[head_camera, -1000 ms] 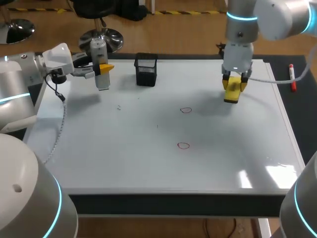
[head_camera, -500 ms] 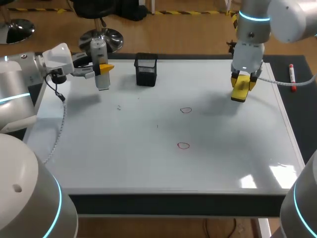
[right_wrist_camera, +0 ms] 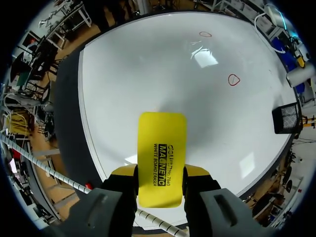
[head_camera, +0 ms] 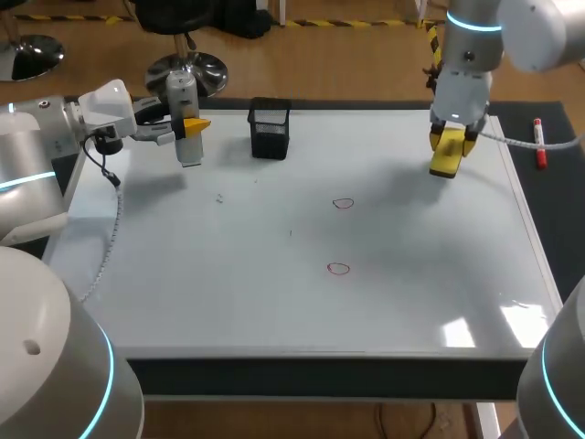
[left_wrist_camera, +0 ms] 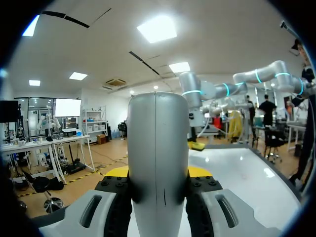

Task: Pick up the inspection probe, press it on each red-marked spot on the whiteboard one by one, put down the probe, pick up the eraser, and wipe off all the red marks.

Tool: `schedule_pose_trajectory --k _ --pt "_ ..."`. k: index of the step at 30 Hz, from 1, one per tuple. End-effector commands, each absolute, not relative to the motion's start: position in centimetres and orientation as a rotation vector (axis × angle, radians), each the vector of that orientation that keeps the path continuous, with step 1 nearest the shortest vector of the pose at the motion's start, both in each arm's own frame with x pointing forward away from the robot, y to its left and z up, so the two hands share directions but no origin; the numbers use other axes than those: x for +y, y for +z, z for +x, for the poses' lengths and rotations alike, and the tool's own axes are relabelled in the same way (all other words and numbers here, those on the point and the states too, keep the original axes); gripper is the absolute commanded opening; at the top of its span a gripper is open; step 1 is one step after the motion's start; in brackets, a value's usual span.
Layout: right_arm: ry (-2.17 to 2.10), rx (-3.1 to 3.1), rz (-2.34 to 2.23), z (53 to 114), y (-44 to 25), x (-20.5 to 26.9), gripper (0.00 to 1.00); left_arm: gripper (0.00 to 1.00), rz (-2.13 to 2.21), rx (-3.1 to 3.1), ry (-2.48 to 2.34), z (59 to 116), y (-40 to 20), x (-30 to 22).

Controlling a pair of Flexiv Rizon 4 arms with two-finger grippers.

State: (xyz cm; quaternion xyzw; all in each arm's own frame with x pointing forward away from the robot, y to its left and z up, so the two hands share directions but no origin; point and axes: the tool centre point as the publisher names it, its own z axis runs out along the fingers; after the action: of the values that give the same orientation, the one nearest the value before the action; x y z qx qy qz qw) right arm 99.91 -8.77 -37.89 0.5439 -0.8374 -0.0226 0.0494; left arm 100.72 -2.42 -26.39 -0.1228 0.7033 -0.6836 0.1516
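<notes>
While the farther red mark (head_camera: 343, 203) and the nearer red mark (head_camera: 338, 268) lay unwiped on the whiteboard (head_camera: 228, 274), the right gripper (head_camera: 452, 143) clasped the yellow eraser (head_camera: 445, 159) above the board's far right part. Its long axis ran across the fingers, level above the board. The left gripper (head_camera: 189, 126) clasped the probe (head_camera: 183, 91) upright, long axis vertical, over the far left corner, so setting it down and all the wiping seemingly remained.

A robotics lab: my left arm (head_camera: 37, 155) and right arm (head_camera: 468, 78), grey with glowing blue rings, flank a whiteboard worktop (head_camera: 274, 315) carrying a black mesh holder (head_camera: 270, 130).
</notes>
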Motion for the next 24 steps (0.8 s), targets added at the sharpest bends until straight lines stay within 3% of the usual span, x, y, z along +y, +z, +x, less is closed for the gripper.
schedule_pose_trajectory --k 1,24 --pt "-0.070 -2.538 1.662 100.6 -37.6 -8.5 0.00 0.00 -0.353 2.017 -1.960 100.7 -26.3 -2.5" --pt "-0.072 -2.551 1.676 100.8 -37.4 -8.6 0.00 0.00 -0.323 2.025 -1.963 99.6 -25.3 -3.4"
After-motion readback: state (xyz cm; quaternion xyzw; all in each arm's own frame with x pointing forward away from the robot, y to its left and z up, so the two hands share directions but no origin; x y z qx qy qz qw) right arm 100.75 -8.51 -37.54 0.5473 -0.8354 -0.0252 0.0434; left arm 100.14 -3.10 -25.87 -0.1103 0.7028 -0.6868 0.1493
